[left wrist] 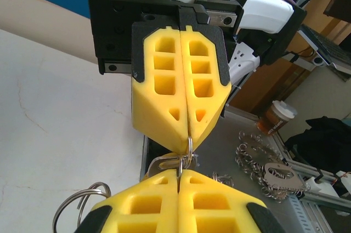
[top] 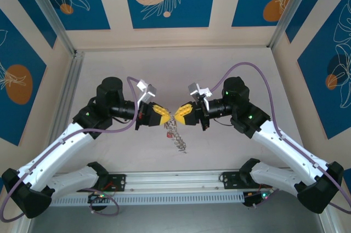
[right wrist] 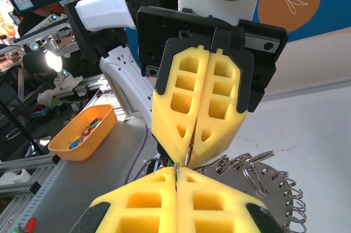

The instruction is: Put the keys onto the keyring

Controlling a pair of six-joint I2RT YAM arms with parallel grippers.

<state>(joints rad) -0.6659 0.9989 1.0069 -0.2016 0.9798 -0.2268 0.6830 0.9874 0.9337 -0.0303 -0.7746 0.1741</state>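
My left gripper (top: 166, 117) and right gripper (top: 179, 114) meet tip to tip over the middle of the table, both shut. In the left wrist view the left gripper (left wrist: 179, 174) pinches a thin metal ring edge-on. The right gripper (left wrist: 189, 137) above it pinches a small split ring (left wrist: 190, 148) linked to it. The right wrist view has the right gripper (right wrist: 176, 171) and the left gripper (right wrist: 189, 156) in the same pinch. The keyring (right wrist: 269, 189), a flat grey disc with loops round its rim, lies just below the fingertips (top: 177, 136). The keys are hidden or too small to tell.
An orange tray (right wrist: 60, 148) with small coloured pieces stands on a grey bench off the table. Another ringed metal plate (left wrist: 271, 171) and a paper cup (left wrist: 277, 117) are on a grey surface. Aluminium rails (top: 164, 181) line the near edge, and frame posts stand at the far corners.
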